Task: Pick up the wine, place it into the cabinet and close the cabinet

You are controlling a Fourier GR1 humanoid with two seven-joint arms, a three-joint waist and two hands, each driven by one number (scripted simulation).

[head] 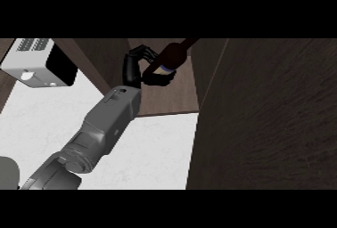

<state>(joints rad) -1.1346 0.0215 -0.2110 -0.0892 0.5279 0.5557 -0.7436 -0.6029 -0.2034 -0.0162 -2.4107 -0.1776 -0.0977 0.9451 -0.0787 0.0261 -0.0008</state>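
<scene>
I have the wine (pixel 172 54) in the left hand (pixel 146 71), fingers and thumb curled round the lower body of the bottle. The bottle is tilted, neck running up and to the right, and it sits inside the open cabinet (pixel 168 95), above the shelf board, not yet set down as far as I can judge. The right hand is out of view.

Risks from here:
- The tilt. If I let go like this, the bottle would likely tip or roll on the shelf. It wants to be upright first.
- The neck lies close to the cabinet's inner wall at the top; pushing deeper could knock it against the wood.
- The door (pixel 270 111) fills the right side of the view and hides whatever is behind it. Swinging it shut before the arm is out would catch the forearm (pixel 108 124).
- The toaster (pixel 36 62) stands near the arm's left side; a wide withdrawal could brush it.

Materials and shapes:
- Bottle: dark brown, smooth, round, with a pale label band near the hand.
- Cabinet and door: dark wood, visible grain, flat panels.
- Counter (pixel 158 147): white, faintly veined stone look.
- Toaster: boxy, pale shell, black face, slotted top.
</scene>
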